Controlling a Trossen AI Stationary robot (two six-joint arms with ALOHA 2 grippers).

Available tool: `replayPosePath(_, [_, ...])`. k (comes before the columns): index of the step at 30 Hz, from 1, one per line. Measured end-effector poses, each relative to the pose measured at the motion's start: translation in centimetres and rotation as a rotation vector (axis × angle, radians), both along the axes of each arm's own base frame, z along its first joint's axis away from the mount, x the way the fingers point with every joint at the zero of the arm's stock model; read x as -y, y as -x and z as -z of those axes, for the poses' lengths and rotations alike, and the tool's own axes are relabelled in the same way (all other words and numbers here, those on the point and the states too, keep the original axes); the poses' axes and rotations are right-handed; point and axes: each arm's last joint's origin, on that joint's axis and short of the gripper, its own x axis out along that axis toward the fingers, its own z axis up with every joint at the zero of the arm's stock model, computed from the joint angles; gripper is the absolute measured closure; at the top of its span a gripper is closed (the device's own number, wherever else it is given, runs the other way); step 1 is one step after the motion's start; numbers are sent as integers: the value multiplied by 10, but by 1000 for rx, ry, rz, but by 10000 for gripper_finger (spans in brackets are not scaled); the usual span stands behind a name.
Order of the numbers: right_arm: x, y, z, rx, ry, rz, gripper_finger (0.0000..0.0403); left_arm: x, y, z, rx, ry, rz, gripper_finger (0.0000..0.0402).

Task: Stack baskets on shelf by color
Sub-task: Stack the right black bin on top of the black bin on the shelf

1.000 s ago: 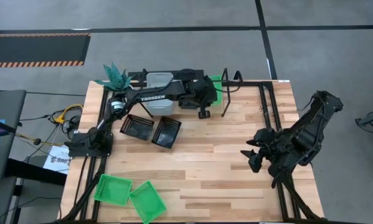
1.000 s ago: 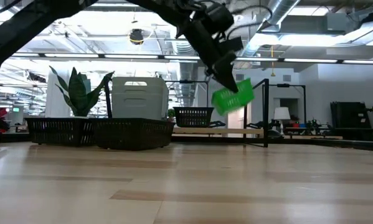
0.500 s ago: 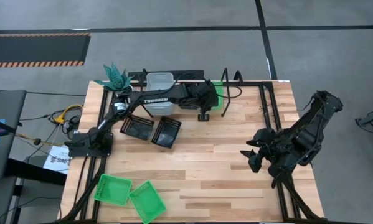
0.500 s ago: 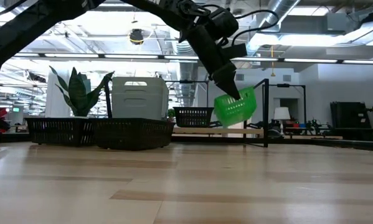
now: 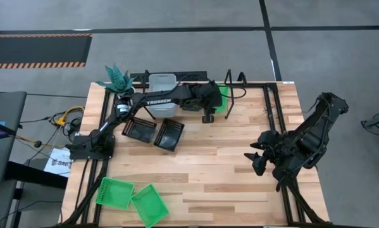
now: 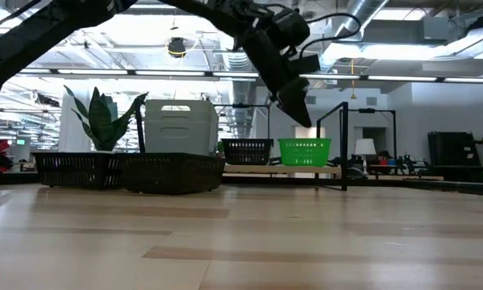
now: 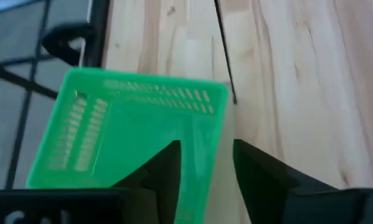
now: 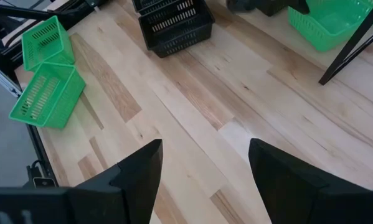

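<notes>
Green baskets: three; one [image 6: 305,151] on the shelf [image 6: 281,170], two [image 5: 132,197] at the table's near-left corner.
Black baskets: two [image 5: 154,132] on table, one [image 6: 250,151] on shelf.
Grey-white baskets: stack [image 5: 162,88], number unclear.
Writing: "TROSSEN" on left arm.
Left gripper [image 6: 297,110]: fingers apart, above the shelved green basket.
Right gripper [image 5: 255,161]: idle at right, fingers spread.

From above, the left arm [image 5: 176,98] hides most of the green basket [image 5: 221,95] on the shelf [image 5: 233,85]

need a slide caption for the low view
Left gripper hangs open above a green basket sitting level on the shelf beside a black basket.
</notes>
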Motion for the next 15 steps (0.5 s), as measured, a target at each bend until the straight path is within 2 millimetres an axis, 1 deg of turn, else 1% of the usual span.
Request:
replayPosePath(3, [0, 0, 0, 1, -2, 2, 139, 8, 8, -25, -85, 9, 30, 252])
replayPosePath(6, [0, 0, 0, 1, -2, 2, 139, 22, 27, -55, -204, 87, 71, 249])
replayPosePath(8, [0, 0, 0, 1, -2, 1, 139, 32, 46, -66, -258, 178, 82, 248])
replayPosePath(10, [0, 0, 0, 1, -2, 1, 139, 45, 66, -72, -330, 263, 80, 248])
replayPosePath(11, [0, 0, 0, 1, -2, 1, 139, 50, 76, -79, -339, 270, 73, 248])
replayPosePath(13, [0, 0, 0, -3, 9, -9, 139, 63, 96, -84, -396, 270, 57, 248])
replayPosePath(15, [0, 0, 0, -6, 17, -17, 139, 76, 114, -86, -388, 280, 35, 248])
